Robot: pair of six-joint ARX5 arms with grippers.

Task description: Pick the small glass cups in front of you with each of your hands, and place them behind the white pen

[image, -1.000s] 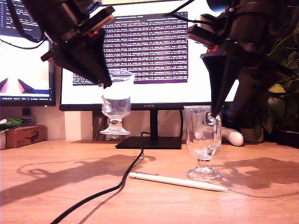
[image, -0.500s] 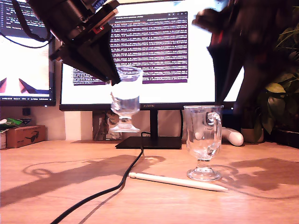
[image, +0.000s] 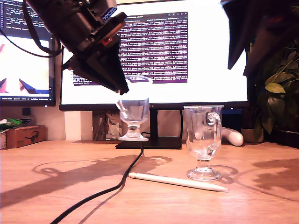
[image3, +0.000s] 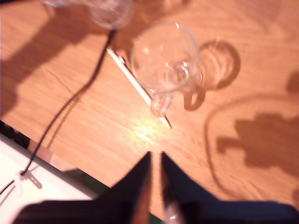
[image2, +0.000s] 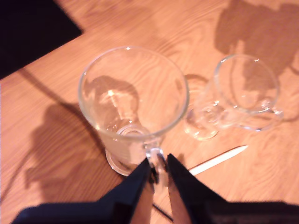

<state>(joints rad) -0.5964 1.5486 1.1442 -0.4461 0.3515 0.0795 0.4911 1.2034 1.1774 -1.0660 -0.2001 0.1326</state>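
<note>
The monitor reads HUAWEI on its lower bezel. My first gripper, clamped on the first cup's handle, has carried it lower and toward the exterior view's right. My second gripper, jaws nearly together and empty, has risen off the second cup, standing just behind the white pen on the desk.

Warm, dim light; long shadows cross the table; wrist views seem slightly blurred.

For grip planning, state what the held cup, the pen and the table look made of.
Held cup: clear glass, glossy; the wood shows through it. White pen: smooth matte white, probably plastic. Table: orange-brown wood grain, solid or laminate unclear.
</note>
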